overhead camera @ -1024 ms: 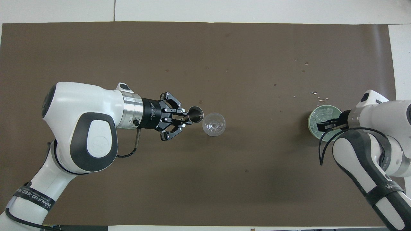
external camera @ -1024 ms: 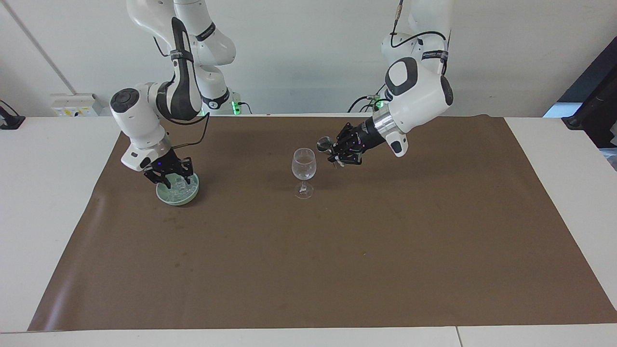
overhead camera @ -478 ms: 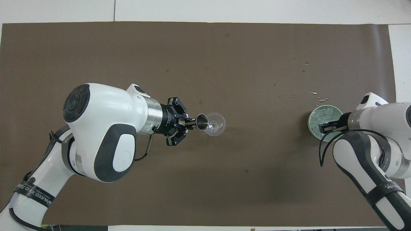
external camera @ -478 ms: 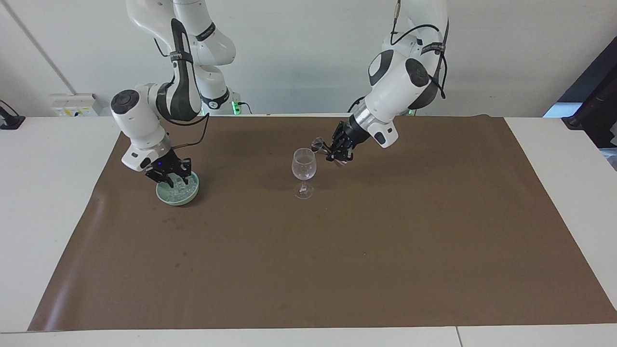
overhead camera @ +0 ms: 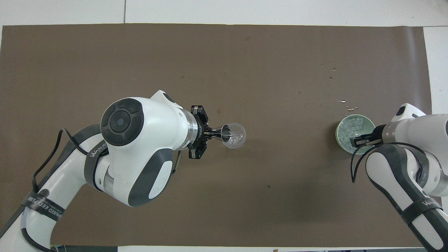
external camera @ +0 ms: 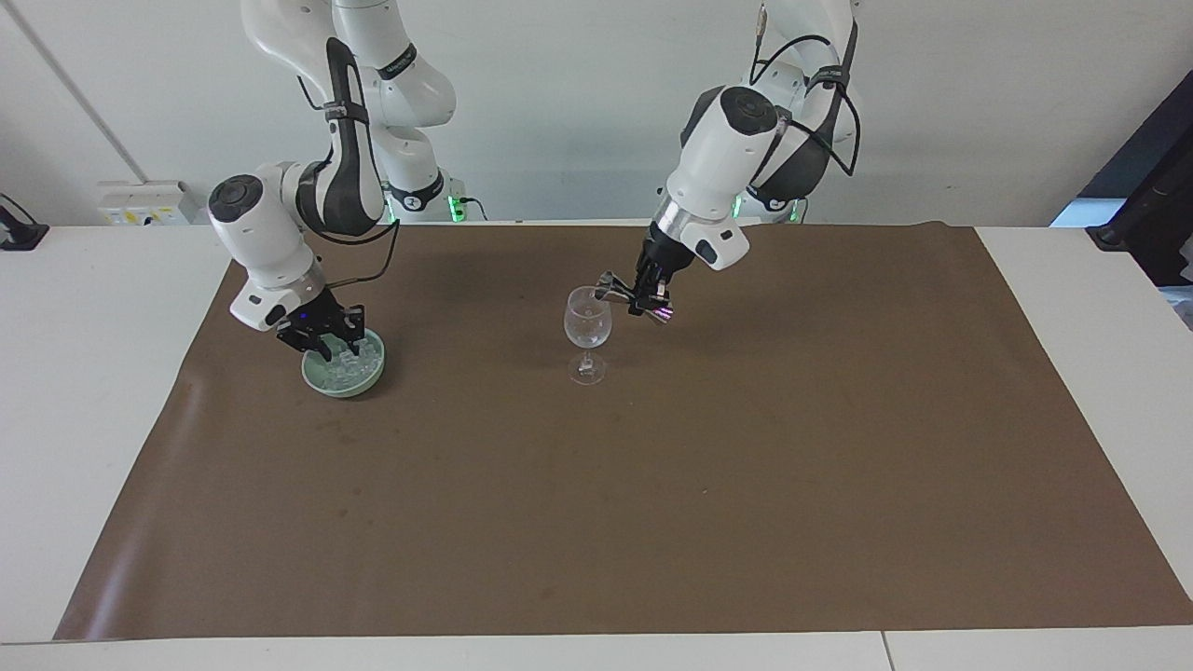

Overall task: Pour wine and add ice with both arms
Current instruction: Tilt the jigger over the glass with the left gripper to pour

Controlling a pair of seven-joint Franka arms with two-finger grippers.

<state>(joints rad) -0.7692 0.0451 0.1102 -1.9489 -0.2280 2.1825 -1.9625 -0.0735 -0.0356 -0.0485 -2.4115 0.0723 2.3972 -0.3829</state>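
Observation:
A clear stemmed wine glass [external camera: 587, 321] stands upright mid-mat; it also shows in the overhead view [overhead camera: 234, 136]. My left gripper [external camera: 645, 300] [overhead camera: 207, 133] is shut on a small metal cup [external camera: 604, 292] [overhead camera: 225, 132], tilted with its mouth at the glass rim. A pale green bowl [external camera: 322, 380] [overhead camera: 338, 134] toward the right arm's end holds ice [external camera: 352, 365] [overhead camera: 351, 125], several small clear cubes. My right gripper [external camera: 326, 338] [overhead camera: 360, 140] is down in the bowl among the ice.
A brown mat [external camera: 596, 522] covers most of the white table. Small water drops [overhead camera: 344, 102] lie on the mat just farther from the robots than the bowl.
The left arm has rolled its wrist and moved slightly down, keeping the metal cup at the glass rim and tipping it further. The right gripper has shifted slightly in the bowl.

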